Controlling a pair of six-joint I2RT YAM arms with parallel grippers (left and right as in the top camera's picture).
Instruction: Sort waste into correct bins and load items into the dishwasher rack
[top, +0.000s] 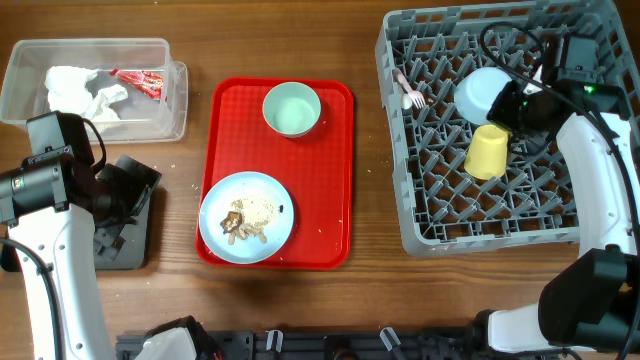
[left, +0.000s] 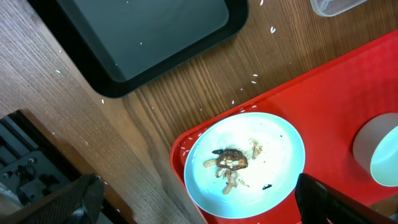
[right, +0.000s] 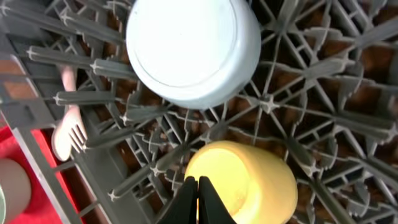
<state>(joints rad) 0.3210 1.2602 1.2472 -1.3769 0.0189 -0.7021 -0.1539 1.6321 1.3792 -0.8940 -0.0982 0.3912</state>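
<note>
**step in hand:** rack loading is partly done, and the scraps are likely next.
- dishwasher rack (top: 440, 215), far right: holds the light blue bowl (top: 482, 92) upside down, the yellow cup (top: 487, 152) on its side just beside the bowl, and the white fork (top: 410, 93) and the spoon near the rack's left wall.
- right gripper (right: 198, 198): fingers pressed together with nothing between them, poised over the cup and holding nothing.
- clear tub (top: 25, 95), top left: holds the crumpled napkins (top: 80, 90) and the red-and-white wrapper (top: 140, 82).
- red serving tray (top: 335, 180), centre: carries the light blue plate (top: 272, 228), with the food scraps (top: 245, 218) on it, and the empty pale green bowl (top: 292, 108).
- left gripper (left: 198, 186): jaws spread wide and empty, hanging to the left of the plate.

**next move, as i judge it:**
- take the plate by its rim and keep it level.
- tip the scraps into the black tray (left: 155, 37) just beside the red one.
- then stand the plate and the green bowl between the rack's pegs.

**hard to make out:**
- the spoon lies close beside the fork in the rack.
- from overhead the left arm covers most of the black tray.
- the wrist views cut off the pale green bowl and the cup.
- loose white specks lie on the wood and the black tray; i cannot tell what they are.
</note>
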